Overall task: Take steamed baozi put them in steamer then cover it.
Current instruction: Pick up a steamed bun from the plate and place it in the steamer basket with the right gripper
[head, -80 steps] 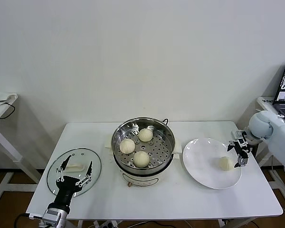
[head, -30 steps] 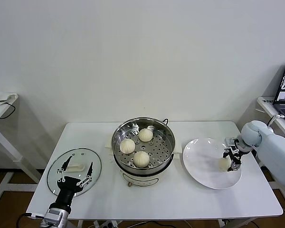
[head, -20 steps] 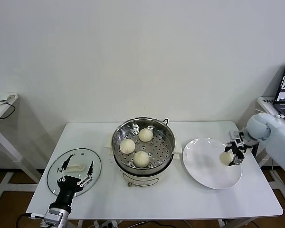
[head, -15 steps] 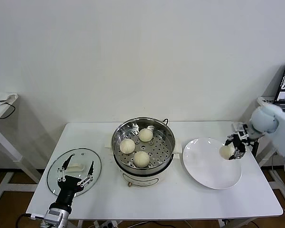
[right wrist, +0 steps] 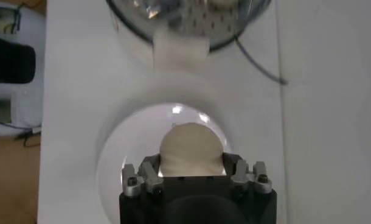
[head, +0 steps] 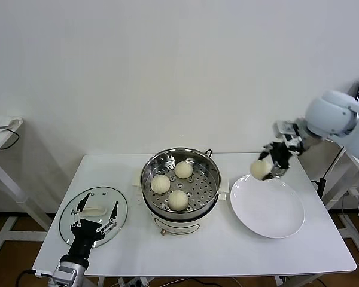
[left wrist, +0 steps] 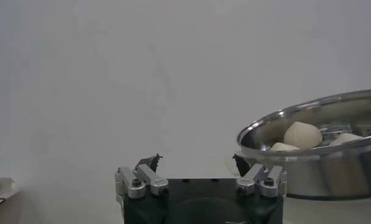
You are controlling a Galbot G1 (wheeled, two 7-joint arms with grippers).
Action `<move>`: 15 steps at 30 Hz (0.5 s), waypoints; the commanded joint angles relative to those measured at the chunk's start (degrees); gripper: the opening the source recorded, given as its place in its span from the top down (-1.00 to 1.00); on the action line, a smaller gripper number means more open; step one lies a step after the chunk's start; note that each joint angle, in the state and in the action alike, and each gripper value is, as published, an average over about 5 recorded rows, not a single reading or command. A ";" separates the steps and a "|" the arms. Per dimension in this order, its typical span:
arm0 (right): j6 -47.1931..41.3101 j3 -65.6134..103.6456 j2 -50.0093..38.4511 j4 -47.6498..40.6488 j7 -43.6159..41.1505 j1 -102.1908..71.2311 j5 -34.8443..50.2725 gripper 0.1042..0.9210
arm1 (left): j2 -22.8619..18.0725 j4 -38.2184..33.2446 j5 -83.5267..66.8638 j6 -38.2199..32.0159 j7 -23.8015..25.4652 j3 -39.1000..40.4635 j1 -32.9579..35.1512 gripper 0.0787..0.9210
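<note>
Right gripper: up in the air over the far edge of the flat white round plate, jaws pinching a small cream-white round dough bun from both sides. The right wrist view shows it best: the bun sits snug between the two fingers, with the plate below it.

Held bun: clear of the plate, not touching anything but the gripper, above the far edge of the plate.

Steamer: round shiny stainless-steel pot with a perforated tray and a cream-white base, sitting mid-table just left of the plate (no lid on it).

Buns in the steamer: three cream-white buns on the tray, one toward the back, one on the left, one at the front. They're close together but I can't tell if they touch.

Left gripper: raised at the front-left corner of the table, jaws spread wide with nothing between them, hovering over the near edge of the round glass lid with a white handle. From its wrist camera you see both fingertips apart, with the pot off to the side.

Table: white rectangular tabletop, holding lid, steamer and plate in a row from left to right.
</note>
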 commanded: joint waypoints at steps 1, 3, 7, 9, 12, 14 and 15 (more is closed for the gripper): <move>-7.86 -13.95 15.96 3.66 3.55 16.58 14.72 -0.41 | 0.08 -0.52 -0.10 -0.08 0.00 -0.37 -0.10 -0.77; -8.52 -12.90 19.18 2.04 3.96 14.25 14.83 -0.41 | 0.18 -0.36 -0.16 -0.06 0.00 -0.69 -0.21 -0.77; -9.47 -10.48 23.72 -1.39 4.42 8.10 13.69 -0.41 | 0.35 -0.14 -0.31 -0.06 0.02 -1.27 -0.36 -0.77; -9.56 -9.46 25.68 -3.27 4.37 4.99 12.54 -0.41 | 0.38 0.03 -0.32 -0.07 0.04 -1.42 -0.47 -0.77; -9.49 -7.87 28.41 -6.72 4.17 0.69 10.48 -0.41 | 0.30 0.41 -0.30 -0.02 0.03 -1.46 -0.79 -0.77; -9.32 -6.74 29.97 -9.25 3.92 -1.84 8.80 -0.41 | 0.21 0.67 -0.30 0.04 0.02 -1.46 -1.04 -0.77; -9.22 -6.15 30.72 -10.56 3.75 -3.06 7.94 -0.41 | 0.18 0.81 -0.30 0.06 0.02 -1.48 -1.16 -0.77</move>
